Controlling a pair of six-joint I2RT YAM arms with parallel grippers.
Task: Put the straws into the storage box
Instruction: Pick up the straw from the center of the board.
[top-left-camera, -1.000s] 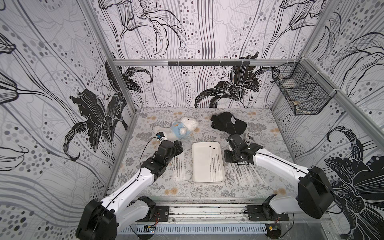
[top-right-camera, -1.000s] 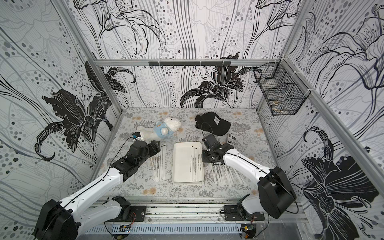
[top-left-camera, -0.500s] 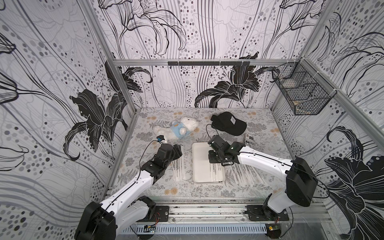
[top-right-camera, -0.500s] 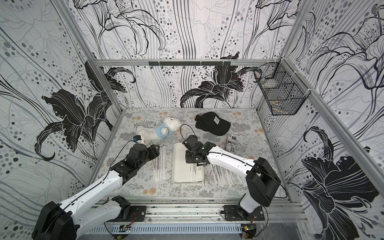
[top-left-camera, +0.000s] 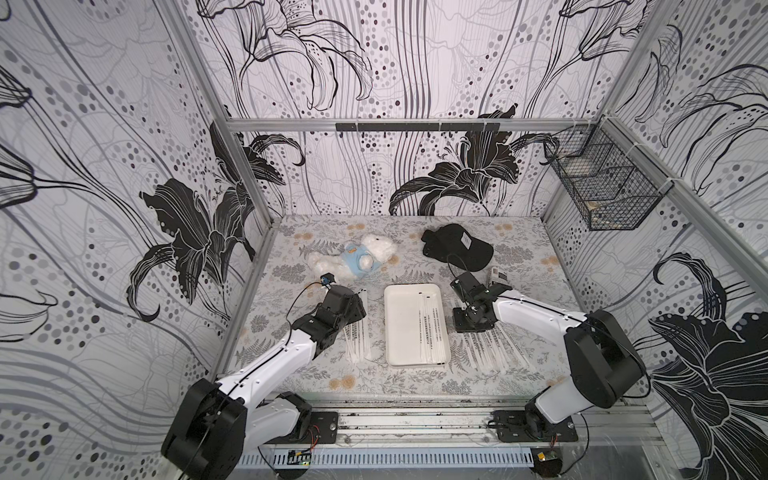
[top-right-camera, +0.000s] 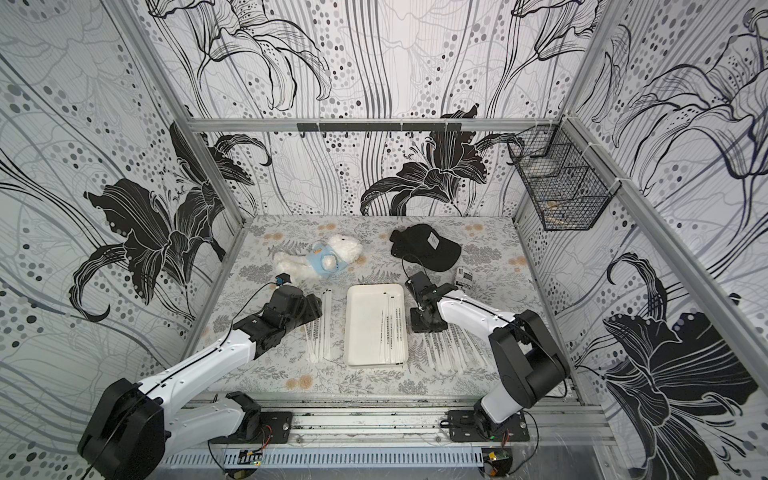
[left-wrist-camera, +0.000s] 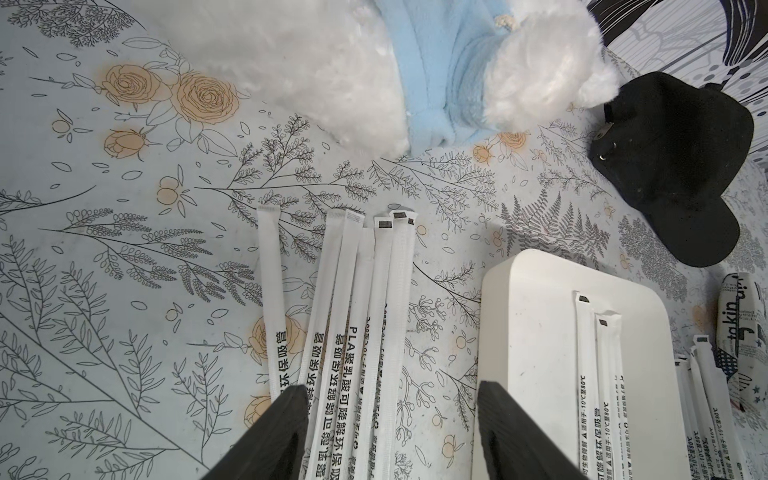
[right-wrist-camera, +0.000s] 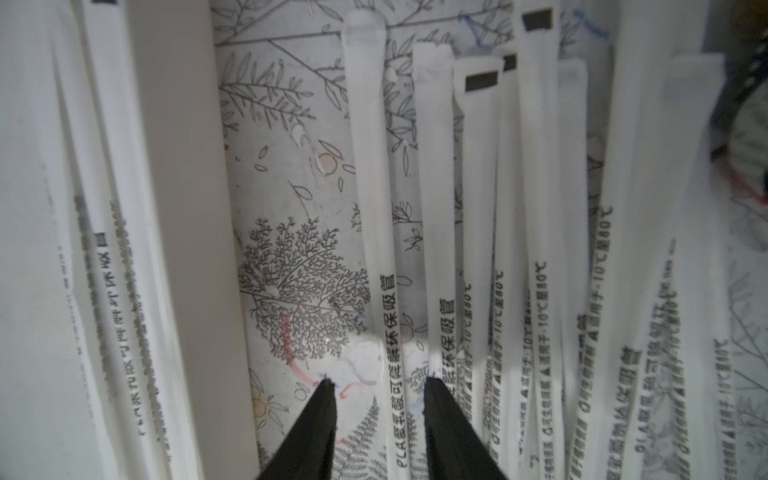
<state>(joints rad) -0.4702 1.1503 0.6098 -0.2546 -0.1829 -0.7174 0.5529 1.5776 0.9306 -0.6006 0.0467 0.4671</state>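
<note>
The storage box (top-left-camera: 403, 324) is a shallow white tray mid-table, with three straws (top-left-camera: 432, 328) lying along its right side. More straws lie in a pile (top-left-camera: 357, 338) left of it and a fanned pile (top-left-camera: 486, 345) right of it. My left gripper (top-left-camera: 353, 309) hovers over the left pile; in the left wrist view it is open (left-wrist-camera: 392, 415), with several straws (left-wrist-camera: 353, 332) between its jaws and the box rim (left-wrist-camera: 519, 270) beside them. My right gripper (top-left-camera: 471, 326) is low over the right pile, open (right-wrist-camera: 378, 386), straddling one straw (right-wrist-camera: 384, 270) next to the box wall (right-wrist-camera: 174, 208).
A white plush toy in blue (top-left-camera: 357, 257) and a black cap (top-left-camera: 457, 249) lie behind the box. A short printed packet (top-left-camera: 498, 276) sits by the right arm. A black wire basket (top-left-camera: 602, 187) hangs on the right wall.
My right gripper swung over the box, then came back to the right pile, and its jaws have opened. The left gripper has come down and turned a little.
</note>
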